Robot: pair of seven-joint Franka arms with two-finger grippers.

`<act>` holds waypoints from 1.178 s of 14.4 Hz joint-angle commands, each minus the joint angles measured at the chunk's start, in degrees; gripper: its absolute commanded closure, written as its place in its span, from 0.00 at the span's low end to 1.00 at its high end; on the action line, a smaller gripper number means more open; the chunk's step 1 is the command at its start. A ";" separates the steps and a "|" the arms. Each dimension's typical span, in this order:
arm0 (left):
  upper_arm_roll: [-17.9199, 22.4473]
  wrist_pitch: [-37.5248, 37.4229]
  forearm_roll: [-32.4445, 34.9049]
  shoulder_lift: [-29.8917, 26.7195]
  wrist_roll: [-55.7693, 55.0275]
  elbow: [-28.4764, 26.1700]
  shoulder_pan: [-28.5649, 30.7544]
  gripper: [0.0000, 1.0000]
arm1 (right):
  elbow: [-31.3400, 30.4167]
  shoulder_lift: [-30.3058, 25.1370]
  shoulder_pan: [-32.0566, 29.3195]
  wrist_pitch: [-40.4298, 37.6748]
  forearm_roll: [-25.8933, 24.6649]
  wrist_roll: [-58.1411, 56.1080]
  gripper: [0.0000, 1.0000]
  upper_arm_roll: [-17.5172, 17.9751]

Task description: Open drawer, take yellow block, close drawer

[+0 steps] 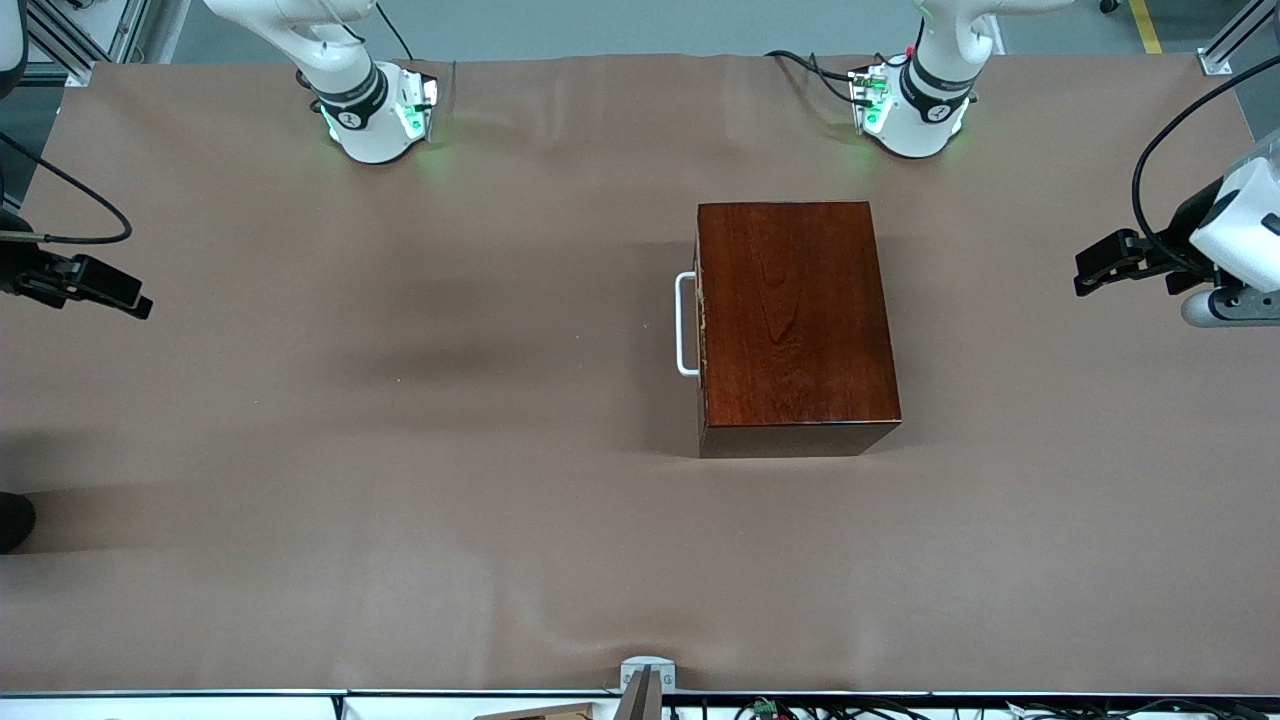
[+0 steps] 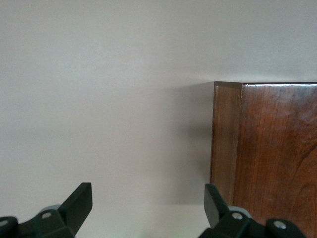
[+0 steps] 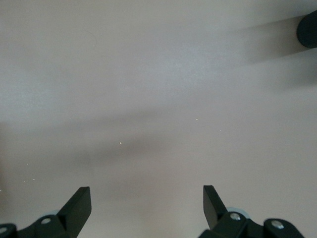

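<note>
Brown table cover (image 1: 400,450), front: drawer (image 1: 700,325) shut in wooden box (image 1: 795,320), white handle (image 1: 684,325) facing right arm's end; yellow block unseen; hook handle squarely, pull straight | left wrist: left gripper (image 2: 148,203) spread, empty, beside box corner | right wrist: right gripper (image 3: 147,203) spread, empty over bare cover.

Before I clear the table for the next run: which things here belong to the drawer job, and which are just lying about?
Part of the job:
- wooden box, its drawer shut
- white handle
- left gripper, open, beside the box
- right gripper, open, over bare table
- yellow block: not visible

Lying about:
- a black round object on the brown table cover
</note>
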 commanded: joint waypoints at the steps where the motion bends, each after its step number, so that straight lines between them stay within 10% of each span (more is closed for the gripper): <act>1: -0.12 0.34 -0.24 -0.58 -0.73 -0.68 0.18 0.00 | 1.11 0.24 -0.34 -1.02 -0.06 0.84 0.00 0.66; 17: -0.21 0.87 -1.21 0.12 -3.44 -0.24 -0.87 0.00 | 1.11 0.24 -1.74 -0.41 0.64 0.75 0.00 0.74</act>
